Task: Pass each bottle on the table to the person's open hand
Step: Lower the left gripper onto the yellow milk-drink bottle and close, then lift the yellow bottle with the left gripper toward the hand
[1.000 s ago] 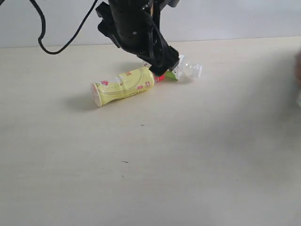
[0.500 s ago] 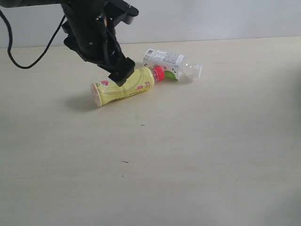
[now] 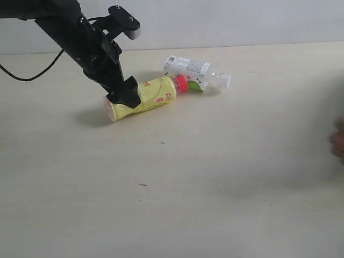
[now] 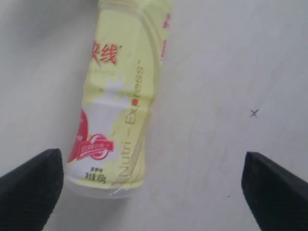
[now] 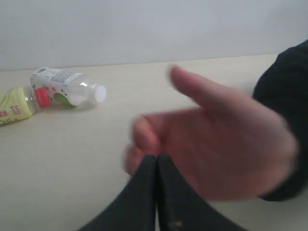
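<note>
A yellow bottle (image 3: 153, 97) with a red cap lies on its side on the table (image 3: 188, 188). Behind its cap end lies a clear bottle with a white label (image 3: 192, 69), also down flat. My left gripper (image 3: 126, 97) hangs over the yellow bottle's base end. In the left wrist view the gripper (image 4: 151, 161) is open wide, with the yellow bottle (image 4: 120, 96) close to one finger and bare table by the other. My right gripper (image 5: 157, 158) is shut on nothing, and a person's open hand (image 5: 216, 149) is right behind it. The other two bottles are out of view.
The person's hand (image 3: 338, 142) shows blurred at the right edge of the exterior view. A dark sleeve (image 5: 284, 106) follows it in the right wrist view, where the clear bottle (image 5: 65, 86) and the yellow bottle's red cap (image 5: 42, 97) lie far off. A black cable (image 3: 32, 72) trails behind the left arm.
My left arm has swung left from above the clear bottle to the yellow bottle's base end and come lower. The person's hand has come into view at the right edge.
</note>
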Controlling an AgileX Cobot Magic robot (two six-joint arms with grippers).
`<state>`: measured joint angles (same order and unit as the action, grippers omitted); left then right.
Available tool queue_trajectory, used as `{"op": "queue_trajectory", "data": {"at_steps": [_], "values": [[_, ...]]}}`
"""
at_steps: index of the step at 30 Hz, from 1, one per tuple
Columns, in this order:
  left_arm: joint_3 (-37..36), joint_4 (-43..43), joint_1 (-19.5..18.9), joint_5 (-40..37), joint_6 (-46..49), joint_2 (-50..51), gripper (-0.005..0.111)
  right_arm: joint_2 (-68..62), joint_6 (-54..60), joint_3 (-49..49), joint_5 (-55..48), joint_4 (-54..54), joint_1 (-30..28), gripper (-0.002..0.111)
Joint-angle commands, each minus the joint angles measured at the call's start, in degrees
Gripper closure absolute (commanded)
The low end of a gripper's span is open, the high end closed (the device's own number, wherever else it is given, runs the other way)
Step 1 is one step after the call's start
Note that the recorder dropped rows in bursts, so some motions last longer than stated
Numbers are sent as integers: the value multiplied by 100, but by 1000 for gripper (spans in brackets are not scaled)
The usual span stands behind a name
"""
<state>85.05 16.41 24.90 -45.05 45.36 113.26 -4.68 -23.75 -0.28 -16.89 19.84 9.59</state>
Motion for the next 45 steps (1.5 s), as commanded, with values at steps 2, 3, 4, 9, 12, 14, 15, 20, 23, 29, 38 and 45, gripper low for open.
{"op": "queue_trajectory", "data": {"at_steps": [2,3,4,9,12,14,15,20,23,29,38,45], "values": [[-111,513,-49,116,1334,-60,11,-22,-2,28,71,14,-29,108],[-111,513,-49,203,1363,-60,11,-22,-2,28,71,14,-29,108],[-111,513,-49,303,1420,-60,11,-22,-2,28,71,14,-29,108],[-111,535,-103,883,1410,-20,11,-22,-2,28,71,14,-29,108],[-111,521,-127,969,1397,119,11,-22,-2,28,71,14,-29,108],[-111,521,-139,1182,1397,254,11,-22,-2,28,71,14,-29,108],[-111,521,-151,1278,1397,323,11,-22,-2,28,71,14,-29,108],[-111,521,-176,1618,1397,675,11,-22,-2,28,71,14,-29,108],[-111,521,-176,1693,1397,788,11,-22,-2,28,71,14,-29,108],[-111,521,-176,1802,1410,933,11,-22,-2,28,71,14,-29,108],[-111,521,-188,1801,1395,944,11,-22,-2,28,71,14,-29,108],[-111,521,-201,1860,1396,998,11,-22,-2,28,71,14,-29,108]]}}
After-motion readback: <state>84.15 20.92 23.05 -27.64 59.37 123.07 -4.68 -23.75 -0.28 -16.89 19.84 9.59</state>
